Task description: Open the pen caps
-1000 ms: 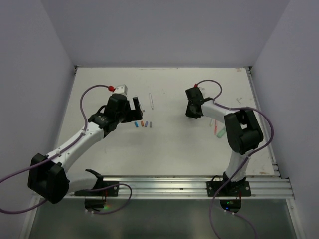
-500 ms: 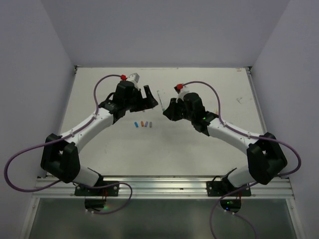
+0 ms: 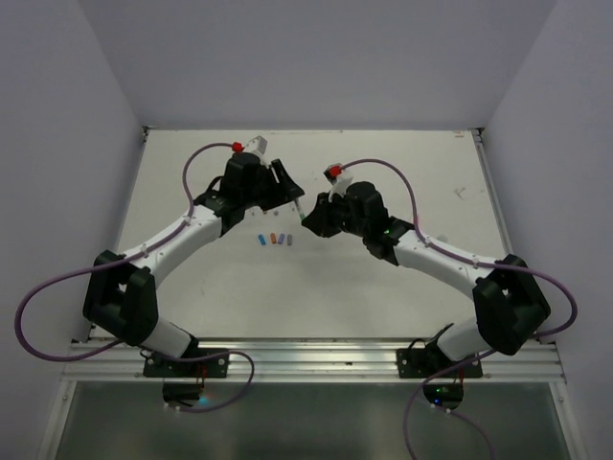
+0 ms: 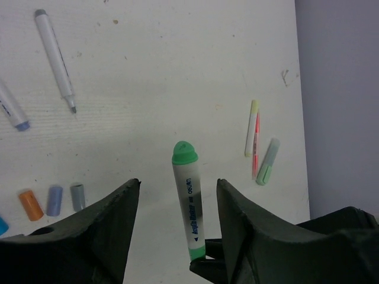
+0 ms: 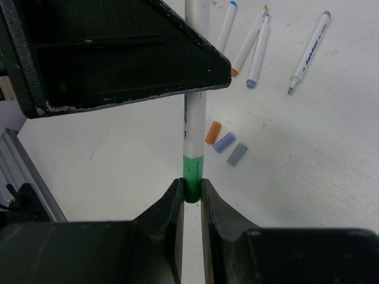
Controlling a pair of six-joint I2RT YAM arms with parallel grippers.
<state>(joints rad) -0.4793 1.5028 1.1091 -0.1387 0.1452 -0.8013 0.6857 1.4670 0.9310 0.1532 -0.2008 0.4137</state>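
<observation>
A white pen [image 4: 190, 201] with green ends hangs above the table between the two arms. My right gripper [image 5: 192, 183] is shut on its lower green end [image 5: 192, 174]. My left gripper [image 4: 177, 183] is open, one jaw on each side of the barrel with a gap on both sides. The green cap [image 4: 183, 152] sticks out past those jaws. In the top view the two grippers meet at the pen [image 3: 303, 213]. Loose pen caps lie on the table: blue, orange [image 5: 212, 132], purple [image 5: 224, 142], grey [image 5: 236, 154].
Uncapped white pens [image 4: 56, 59] lie beyond the loose caps, with more [image 5: 249, 41] in the right wrist view. Three capped pens [image 4: 256, 145] lie near the table's right side. The row of loose caps [image 3: 276, 240] sits just below the grippers. Walls close the table in.
Both arms swung in toward the middle. The right gripper carried the green pen up to the left gripper, whose jaws came around the barrel and narrowed.
</observation>
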